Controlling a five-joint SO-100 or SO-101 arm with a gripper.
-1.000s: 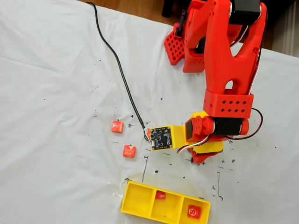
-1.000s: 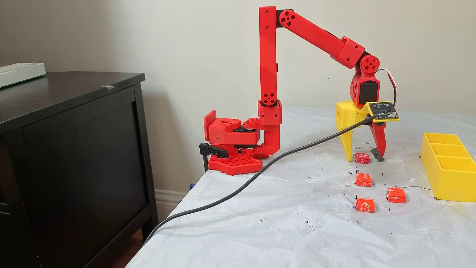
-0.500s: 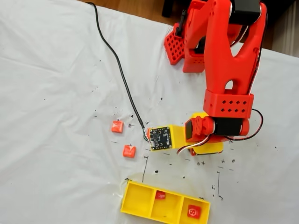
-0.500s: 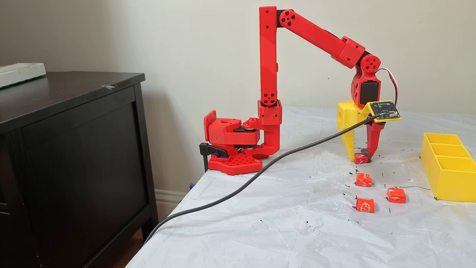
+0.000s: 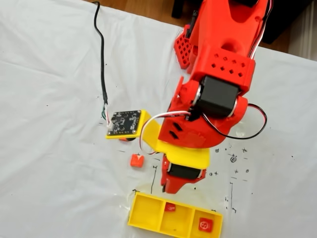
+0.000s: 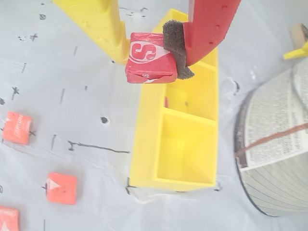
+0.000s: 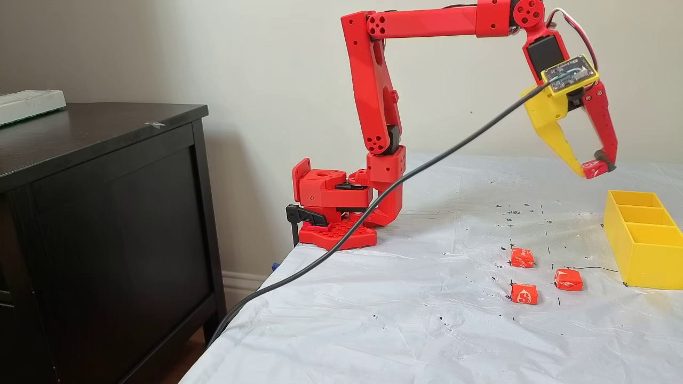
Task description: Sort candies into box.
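Three compartments: the box (image 5: pixel 148 214) is a long, shallow, bright yellow tray lying on the white table cover (image 7: pixel 405 320).
Box contents: in a fixed view from above, one end compartment holds a deep red candy with a white mark (image 5: pixel 204 225); the middle one holds a smaller-looking red candy (image 5: pixel 170 207) against its far wall; the other end compartment is bare yellow.
Gripper: the gripper (image 6: pixel 153 57) is closed on a held candy (image 6: pixel 148 57), pinched between the yellow finger (image 6: pixel 103 24) and the dark foam pad (image 6: pixel 175 48) on the red finger.
Held candy, look: squarish, deep red wrapper, white curled marking on the face turned to the wrist camera.
Held candy, place: raised well above the table, near the box's end in a fixed side view (image 7: pixel 594 169); over the box's far part in the wrist view.
Loose candies: three orange-red ones (image 7: pixel 522 257) (image 7: pixel 568 279) (image 7: pixel 523 293) lie on the cover beside the box, apart from one another.
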